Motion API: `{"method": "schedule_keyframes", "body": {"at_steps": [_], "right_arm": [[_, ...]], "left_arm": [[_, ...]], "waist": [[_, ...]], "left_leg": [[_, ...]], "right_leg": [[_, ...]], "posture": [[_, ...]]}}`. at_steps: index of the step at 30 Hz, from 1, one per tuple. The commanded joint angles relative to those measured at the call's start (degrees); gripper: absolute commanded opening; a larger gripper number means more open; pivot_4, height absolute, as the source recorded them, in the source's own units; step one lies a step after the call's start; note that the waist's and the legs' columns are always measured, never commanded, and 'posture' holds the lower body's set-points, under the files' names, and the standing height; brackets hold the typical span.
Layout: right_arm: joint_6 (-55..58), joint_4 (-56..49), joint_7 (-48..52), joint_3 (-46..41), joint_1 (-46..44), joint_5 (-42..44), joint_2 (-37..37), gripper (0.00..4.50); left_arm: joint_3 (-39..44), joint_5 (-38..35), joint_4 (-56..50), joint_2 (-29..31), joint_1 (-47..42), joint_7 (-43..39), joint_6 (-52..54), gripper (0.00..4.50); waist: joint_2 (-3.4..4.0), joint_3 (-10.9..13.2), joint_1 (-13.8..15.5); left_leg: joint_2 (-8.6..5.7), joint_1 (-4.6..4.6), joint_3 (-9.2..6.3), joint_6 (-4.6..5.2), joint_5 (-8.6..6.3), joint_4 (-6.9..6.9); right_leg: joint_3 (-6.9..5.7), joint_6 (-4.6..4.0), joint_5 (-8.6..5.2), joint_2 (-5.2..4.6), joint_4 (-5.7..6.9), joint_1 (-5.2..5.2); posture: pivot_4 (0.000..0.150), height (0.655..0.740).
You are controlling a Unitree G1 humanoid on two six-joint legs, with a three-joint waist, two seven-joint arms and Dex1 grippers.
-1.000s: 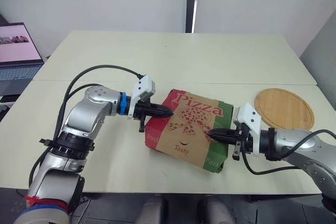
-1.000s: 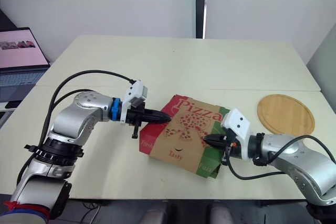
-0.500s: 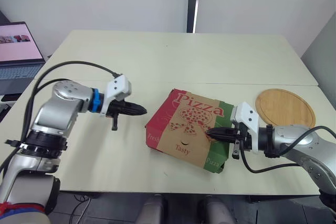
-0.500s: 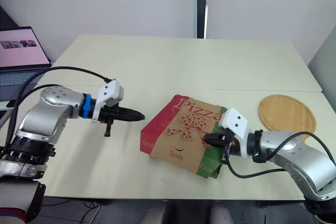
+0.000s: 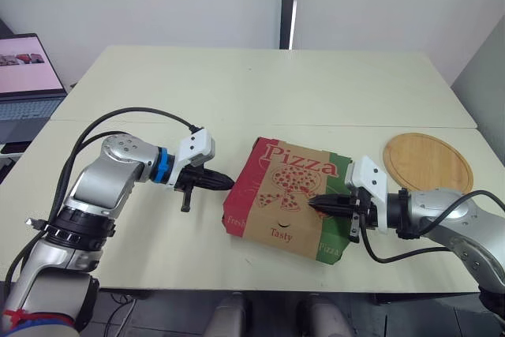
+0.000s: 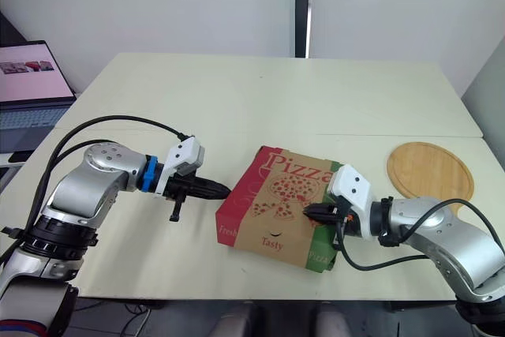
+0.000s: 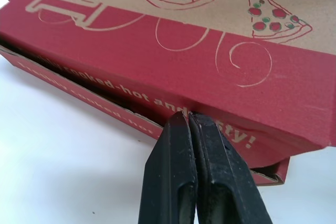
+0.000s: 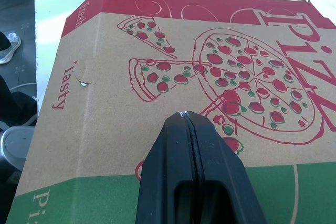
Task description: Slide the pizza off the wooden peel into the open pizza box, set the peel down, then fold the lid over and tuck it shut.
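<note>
The pizza box lies near the table's front edge with its printed lid folded over the top. In the left wrist view a dark gap still shows under the lid's red side flap. My left gripper is shut, its tips touching that red flap on the box's left side. My right gripper is also shut and holds nothing. Its tips rest on the lid's top near the green stripe. The round wooden peel lies flat on the table at the right, apart from both grippers.
An open laptop stands at the far left edge. A seam runs across the table behind the box. My arm cables loop above the left forearm.
My left gripper pulled back to the left, then returned to the box's red side. The lid now sits flatter. My right gripper stayed on the lid.
</note>
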Motion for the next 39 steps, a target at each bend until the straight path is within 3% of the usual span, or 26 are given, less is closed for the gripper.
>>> {"method": "schedule_keyframes", "body": {"at_steps": [1,10,15,20,30,33,36,39], "right_arm": [[-1.0,-1.2,0.3,0.6,-0.1,-1.1,-0.1,0.0],[-2.0,-0.7,0.8,1.0,-0.1,-2.3,-0.1,0.0],[-2.1,-0.5,1.0,1.1,-0.1,-2.5,0.1,0.0],[-2.1,-0.7,1.1,1.5,-0.4,-2.6,0.2,0.0],[0.5,-3.8,-0.8,-5.8,-0.5,3.0,0.5,0.0],[2.2,-6.2,-0.9,-11.2,-0.1,6.8,-1.3,0.58],[5.0,-10.5,1.1,-16.8,1.0,13.3,-5.6,1.65],[4.0,-14.6,3.3,-17.3,4.0,12.1,-10.8,2.57]], "left_arm": [[-0.4,0.1,-2.0,0.2,0.7,0.5,-0.8,0.06],[5.6,-5.3,0.8,2.3,-6.7,-1.0,4.1,0.06],[4.5,-8.4,-1.1,-0.1,-10.5,-1.2,7.4,0.06],[-3.2,-2.6,1.3,-5.5,-8.8,-0.8,-0.9,0.06],[-6.2,0.3,6.2,-7.0,-8.8,-3.1,-6.6,0.06],[-6.1,0.6,7.1,-7.2,-9.2,-3.3,-7.2,0.0],[-5.9,0.8,8.1,-7.4,-9.6,-3.5,-7.8,0.0],[-5.8,0.9,8.7,-7.7,-9.8,-3.6,-8.3,0.0]], "waist": [[0.0,0.0,0.0],[-0.02,0.0,0.0],[0.0,0.0,0.0],[-0.02,0.0,0.0],[-0.01,0.0,-0.1],[-0.01,0.0,0.0],[-0.01,0.0,0.0],[-0.01,0.0,0.0]], "left_leg": [[0.0,0.0,0.0,0.0,0.0,0.0],[0.0,-0.01,-0.02,0.0,0.0,0.01],[-0.02,0.03,0.0,0.0,0.0,0.01],[-0.02,0.04,-0.02,-0.01,0.01,0.05],[0.01,0.03,-0.01,-0.01,0.0,0.02],[0.0,0.03,-0.02,0.0,0.0,0.03],[0.01,0.03,-0.02,0.0,0.0,0.02],[0.01,0.04,-0.03,0.01,-0.01,0.02]], "right_leg": [[0.0,0.0,0.0,0.0,0.0,0.0],[-0.03,0.0,0.0,0.01,0.0,0.0],[-0.02,0.0,0.0,0.01,0.0,0.05],[-0.03,0.0,0.0,0.01,-0.01,0.13],[0.01,0.0,0.0,0.04,0.0,0.04],[0.0,0.0,0.0,0.03,0.0,0.06],[-0.02,0.0,0.0,0.03,-0.01,0.08],[-0.05,0.0,0.0,0.02,-0.02,0.12]], "posture": [[0.15,0.7281],[0.15,0.7281],[0.15,0.7281],[0.15,0.7281],[0.15,0.7281],[0.15,0.7281],[0.15,0.7281],[0.15,0.7281]]}}
